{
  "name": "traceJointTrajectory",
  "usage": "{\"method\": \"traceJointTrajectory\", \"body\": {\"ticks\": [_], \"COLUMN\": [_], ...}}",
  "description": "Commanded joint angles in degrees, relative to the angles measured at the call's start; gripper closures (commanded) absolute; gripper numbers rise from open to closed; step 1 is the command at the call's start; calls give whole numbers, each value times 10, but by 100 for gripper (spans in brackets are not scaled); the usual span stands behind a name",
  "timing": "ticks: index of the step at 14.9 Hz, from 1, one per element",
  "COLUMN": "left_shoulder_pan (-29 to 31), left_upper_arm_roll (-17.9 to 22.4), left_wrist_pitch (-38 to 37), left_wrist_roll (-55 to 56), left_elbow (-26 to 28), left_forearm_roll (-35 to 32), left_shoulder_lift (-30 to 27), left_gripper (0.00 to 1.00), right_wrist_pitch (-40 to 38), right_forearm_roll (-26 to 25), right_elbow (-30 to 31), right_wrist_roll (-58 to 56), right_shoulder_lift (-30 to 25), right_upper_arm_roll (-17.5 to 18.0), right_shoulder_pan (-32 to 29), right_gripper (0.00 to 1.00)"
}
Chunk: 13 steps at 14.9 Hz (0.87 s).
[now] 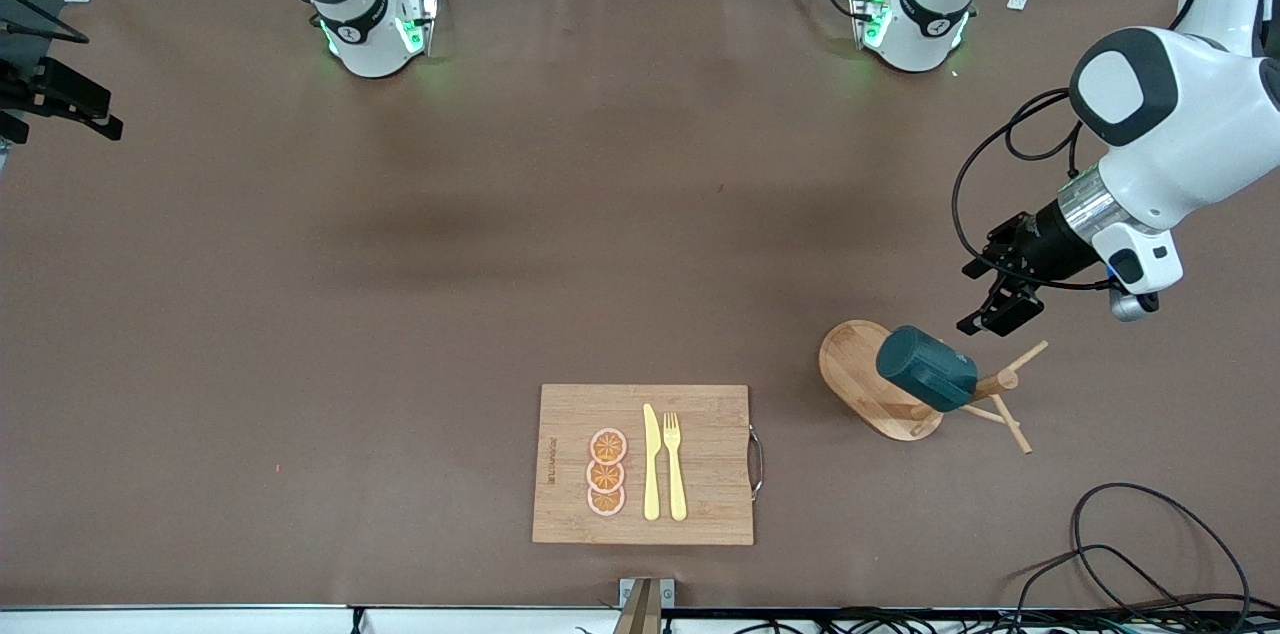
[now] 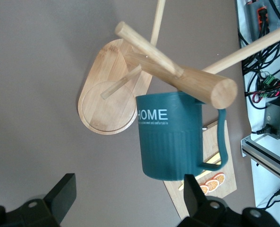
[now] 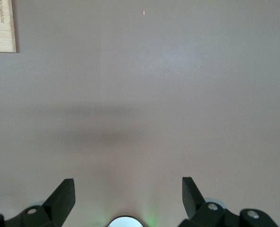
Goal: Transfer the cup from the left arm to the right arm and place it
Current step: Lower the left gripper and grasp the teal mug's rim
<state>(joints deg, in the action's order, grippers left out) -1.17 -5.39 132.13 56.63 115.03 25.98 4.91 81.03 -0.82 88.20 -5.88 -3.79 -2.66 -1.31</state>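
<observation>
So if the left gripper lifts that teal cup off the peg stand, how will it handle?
The cup looks rigid; its ribbed wall should grip fairly well. It hangs by its handle on the peg stand, so it may swing or snag. The open left gripper could topple the stand.

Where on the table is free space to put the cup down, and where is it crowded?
Bare cloth spreads between the arm bases and the cutting board. It is crowded where the cup hangs on the peg stand, close by the open left gripper.

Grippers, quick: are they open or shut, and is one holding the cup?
Left gripper: open, empty, near the cup hanging on the peg stand.
Right gripper: open, empty, waiting over bare table.
</observation>
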Motion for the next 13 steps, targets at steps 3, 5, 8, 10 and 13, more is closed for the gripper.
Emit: {"method": "traceJointTrajectory", "body": {"ticks": [3,5,8,10,13], "left_shoulder_pan": [4,4,1,1,-2], "left_upper_arm_roll": [-3,-3,-3,-3,-5], "left_wrist_pitch": [40,54,67,80,91], "left_wrist_roll": [1,-4,-6,-6,-6], "left_elbow": [22,21,22,20,14], "left_forearm_roll": [47,63,89,93,107], "left_shoulder_lift": [-1,10,23,33,41], "left_gripper": [0,0,0,0,0], "right_wrist_pitch": [-7,-7,-7,-7,-7], "right_forearm_roll": [7,6,6,6,6], "right_elbow": [5,5,5,5,5], "right_wrist_roll": [3,3,2,1,1], "right_shoulder_lift": [-10,-10,-10,-10,-10], "right_upper_arm_roll": [0,0,0,0,0], "right_shoulder_pan": [-2,-2,-2,-2,-2], "right_gripper": [0,0,0,0,0]}}
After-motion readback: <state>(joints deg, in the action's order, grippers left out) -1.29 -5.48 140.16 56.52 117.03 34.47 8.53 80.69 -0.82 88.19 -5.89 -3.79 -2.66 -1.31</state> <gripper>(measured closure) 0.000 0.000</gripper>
